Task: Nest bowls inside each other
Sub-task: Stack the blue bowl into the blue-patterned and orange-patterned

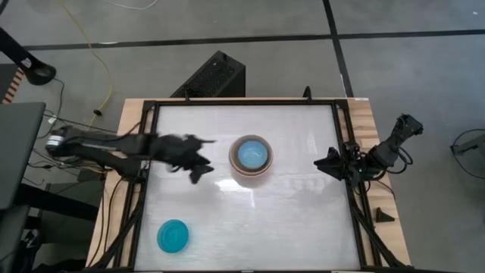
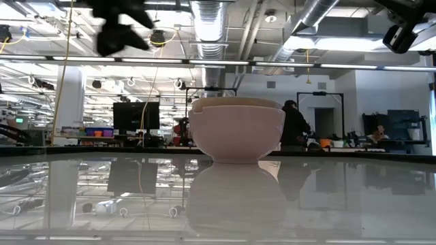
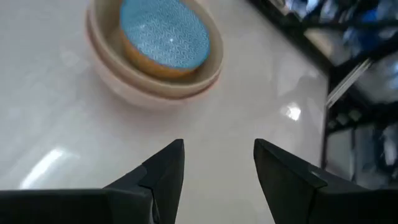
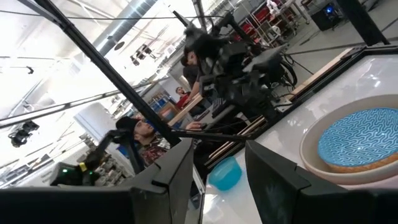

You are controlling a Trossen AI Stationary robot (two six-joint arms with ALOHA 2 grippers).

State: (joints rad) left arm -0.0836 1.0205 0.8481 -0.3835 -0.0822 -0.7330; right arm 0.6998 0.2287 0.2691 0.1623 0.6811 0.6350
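A stack of nested pale bowls (image 1: pixel 251 157) stands on its base at the middle of the table, with a light blue patterned bowl (image 3: pixel 163 34) innermost. In the low view the stack (image 2: pixel 236 129) stands upright. A teal-blue bowl (image 1: pixel 173 236) sits alone near the front left corner. My left gripper (image 1: pixel 206 158) hovers open to the left of the stack, above the table, its fingers (image 3: pixel 166 169) holding nothing. My right gripper (image 1: pixel 321 162) stands open at the table's right edge, raised, facing the stack (image 4: pixel 354 140).
A black frame (image 1: pixel 242 102) runs around the white tabletop. Bare table lies between the stack and the teal-blue bowl (image 4: pixel 225 173), and to the right of the stack. People show in the room beyond the table.
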